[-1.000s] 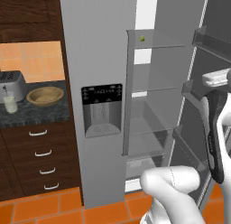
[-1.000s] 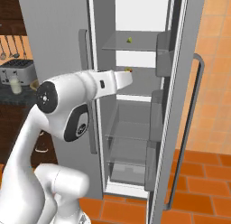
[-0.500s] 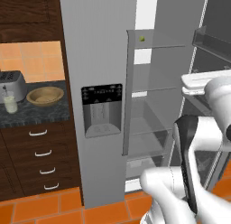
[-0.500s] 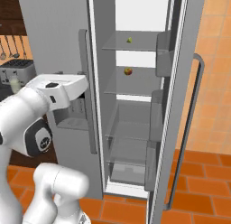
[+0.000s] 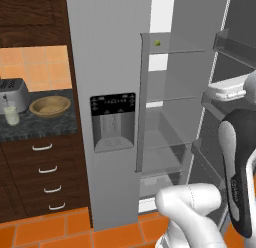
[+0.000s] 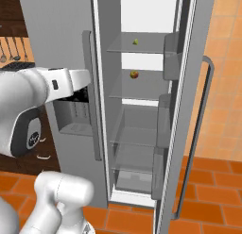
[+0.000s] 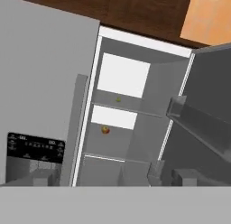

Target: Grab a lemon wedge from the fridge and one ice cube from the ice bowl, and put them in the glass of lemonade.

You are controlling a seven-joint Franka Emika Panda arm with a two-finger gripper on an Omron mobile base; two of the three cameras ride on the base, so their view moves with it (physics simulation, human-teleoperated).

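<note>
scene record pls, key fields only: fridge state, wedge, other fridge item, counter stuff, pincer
fridge: fridge, right door swung open, left door shut
lemon wedge: lemon wedge on the top shelf, untouched
other item: small red-yellow fruit on the shelf below
glass of lemonade: glass of lemonade on the counter left of the fridge, in front of the toaster
ice bowl: ice bowl right of the glass, apart from it
pincer: open, holding nothing
task: nothing moved to the glass yet

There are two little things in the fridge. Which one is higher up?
The lemon wedge, tiny and yellow-green, sits on the top shelf. The red-orange fruit is one shelf lower in the fridge.
</note>
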